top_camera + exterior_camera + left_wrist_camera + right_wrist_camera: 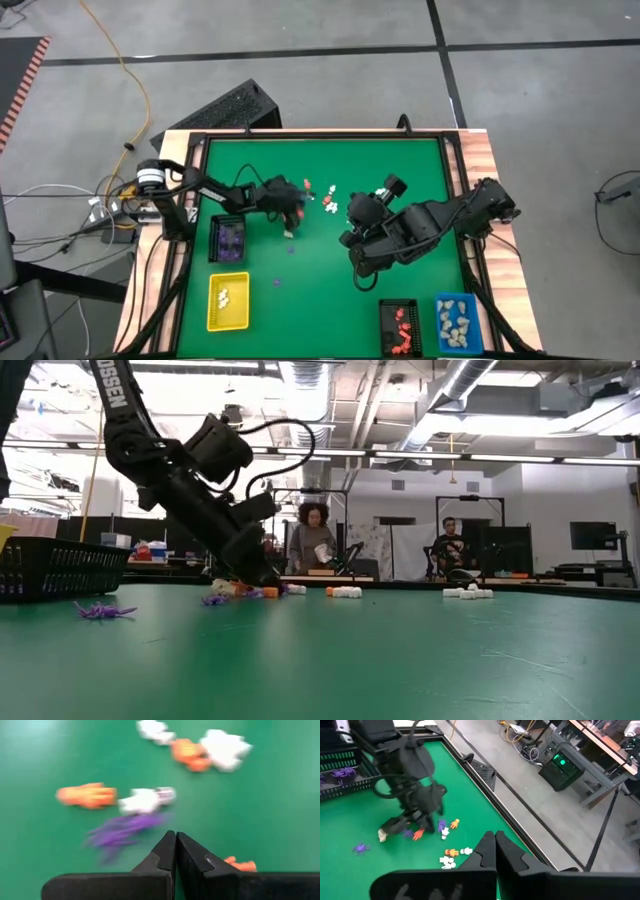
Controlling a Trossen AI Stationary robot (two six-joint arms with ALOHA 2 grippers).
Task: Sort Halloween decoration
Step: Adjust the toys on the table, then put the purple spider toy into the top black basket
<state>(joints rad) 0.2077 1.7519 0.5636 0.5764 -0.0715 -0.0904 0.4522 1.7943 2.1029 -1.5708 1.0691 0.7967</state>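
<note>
left pincer [176, 851] closed, low at table; right pincer [495, 847] closed, raised

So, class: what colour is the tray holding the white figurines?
Yellow tray, holding white figurines; clearest in the high view.

Open green mat [320, 290] lies between the yellow tray [228, 301] and the black tray [399, 327] — passage there is blocked only by one stray purple figurine [276, 282]. Mid-table is crowded: the left gripper [291, 222] sits low over the figurine cluster [328, 199], and the right gripper [352, 237] with its arm slants across from the right rail — a narrow gap separates them.
</note>
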